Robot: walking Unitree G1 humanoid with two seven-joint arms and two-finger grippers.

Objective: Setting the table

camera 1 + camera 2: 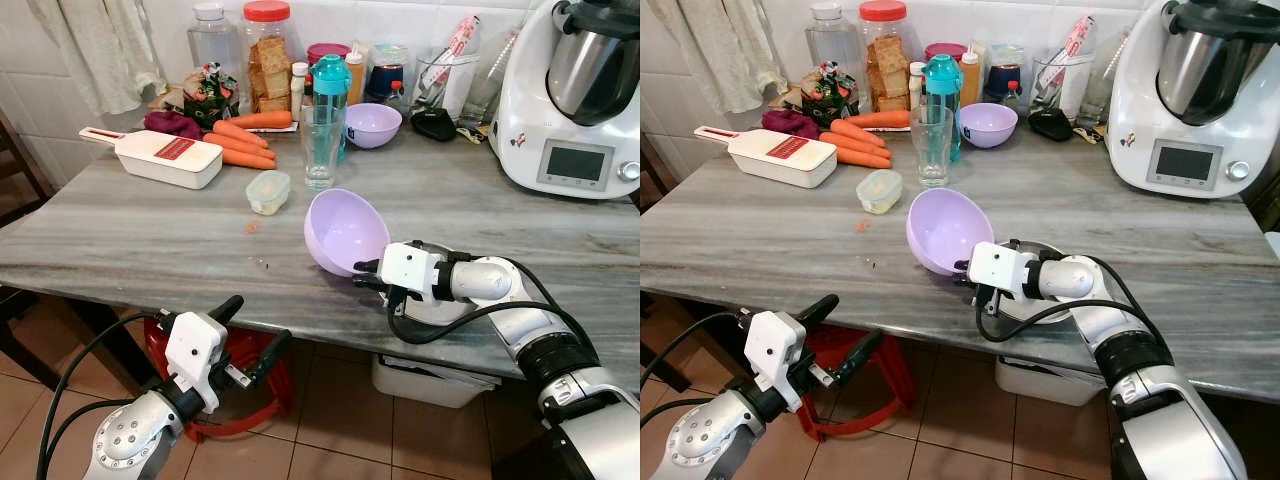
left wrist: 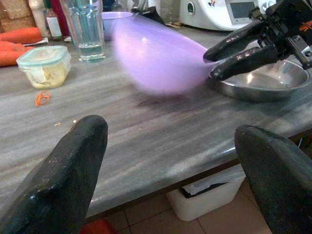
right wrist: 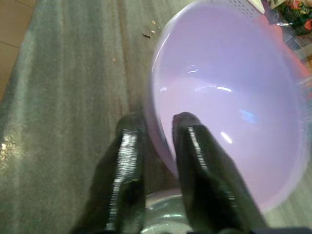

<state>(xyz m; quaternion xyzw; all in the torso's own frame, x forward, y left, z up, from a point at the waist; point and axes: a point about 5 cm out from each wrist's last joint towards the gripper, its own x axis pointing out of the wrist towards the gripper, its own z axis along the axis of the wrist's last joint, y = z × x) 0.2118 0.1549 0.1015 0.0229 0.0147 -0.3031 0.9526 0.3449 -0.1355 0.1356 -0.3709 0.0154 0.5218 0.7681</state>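
Note:
A lilac plastic bowl [image 1: 340,230] hangs tilted on its side just above the grey marble table [image 1: 150,240], near the front edge. My right gripper [image 1: 365,273] is shut on its rim, one finger inside and one outside, as the right wrist view shows on the bowl [image 3: 229,112]. Under that gripper lies a shallow steel dish [image 2: 263,83]. My left gripper [image 1: 255,335] is open and holds nothing. It hovers above and in front of the table's edge, pointing at the bowl [image 2: 156,58].
At the back stand a second lilac bowl [image 1: 372,124], a drinking glass [image 1: 321,150], a teal bottle [image 1: 330,90], jars, carrots [image 1: 240,143], a white slicer [image 1: 160,155] and a small lidded tub [image 1: 268,191]. A kitchen machine [image 1: 575,100] fills the right corner. A red stool [image 1: 250,370] and a white bin [image 1: 430,385] sit underneath.

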